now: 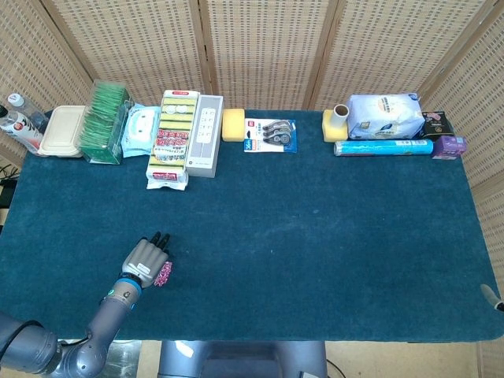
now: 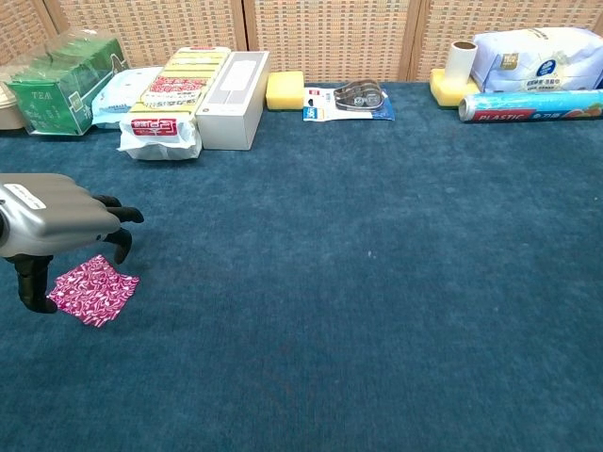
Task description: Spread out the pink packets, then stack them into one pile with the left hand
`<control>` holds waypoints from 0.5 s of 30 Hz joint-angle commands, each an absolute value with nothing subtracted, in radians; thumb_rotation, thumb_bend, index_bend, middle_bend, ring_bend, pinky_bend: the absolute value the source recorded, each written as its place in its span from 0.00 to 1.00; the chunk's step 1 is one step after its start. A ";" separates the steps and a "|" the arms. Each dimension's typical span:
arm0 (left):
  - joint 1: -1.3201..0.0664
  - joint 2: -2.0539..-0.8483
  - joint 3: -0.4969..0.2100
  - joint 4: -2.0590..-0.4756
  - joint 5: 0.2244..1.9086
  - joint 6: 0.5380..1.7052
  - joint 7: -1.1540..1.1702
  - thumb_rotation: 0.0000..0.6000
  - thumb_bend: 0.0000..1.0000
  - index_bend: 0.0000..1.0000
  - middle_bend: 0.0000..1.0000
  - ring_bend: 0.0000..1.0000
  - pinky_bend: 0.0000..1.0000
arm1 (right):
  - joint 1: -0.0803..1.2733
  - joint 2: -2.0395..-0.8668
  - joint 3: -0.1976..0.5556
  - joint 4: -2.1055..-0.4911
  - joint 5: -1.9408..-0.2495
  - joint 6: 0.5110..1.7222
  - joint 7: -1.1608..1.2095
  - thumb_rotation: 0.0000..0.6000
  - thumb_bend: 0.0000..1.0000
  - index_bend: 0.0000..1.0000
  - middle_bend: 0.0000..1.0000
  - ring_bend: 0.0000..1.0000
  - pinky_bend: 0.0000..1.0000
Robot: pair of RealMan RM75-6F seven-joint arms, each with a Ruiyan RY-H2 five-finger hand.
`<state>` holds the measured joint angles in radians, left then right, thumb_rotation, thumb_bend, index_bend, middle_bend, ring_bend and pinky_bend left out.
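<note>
A pink patterned packet (image 2: 92, 290) lies flat on the blue cloth near the front left; whether more packets lie beneath it I cannot tell. In the head view only a sliver of the packet (image 1: 165, 273) shows beside my left hand (image 1: 146, 259). My left hand (image 2: 57, 221) hovers just over it with fingers (image 2: 121, 245) arched above the far edge and the thumb (image 2: 33, 290) down beside the left corner, holding nothing. A small grey tip, probably of my right hand (image 1: 491, 298), peeks in at the table's right front edge.
Along the back edge stand a green tea box (image 2: 52, 83), wipes (image 2: 118, 94), sponge packs (image 2: 170, 99), a white box (image 2: 234, 99), a yellow sponge (image 2: 285, 90), tape (image 2: 350, 99), a paper roll (image 2: 462, 61), a white bag (image 2: 537, 58) and plastic wrap (image 2: 529, 105).
</note>
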<state>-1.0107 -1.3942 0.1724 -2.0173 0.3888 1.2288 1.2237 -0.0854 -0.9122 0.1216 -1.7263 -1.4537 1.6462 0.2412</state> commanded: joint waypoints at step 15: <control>-0.956 -1.375 0.220 -1.954 0.553 1.187 1.105 1.00 0.14 0.17 0.00 0.00 0.30 | -0.087 -0.910 0.121 -1.726 -1.456 1.649 0.249 1.00 0.23 0.18 0.05 0.00 0.00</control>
<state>-0.9813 -1.3792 0.1962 -1.9861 0.4982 1.2101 1.1454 -0.0874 -0.9102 0.1214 -1.7257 -1.4559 1.6495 0.2486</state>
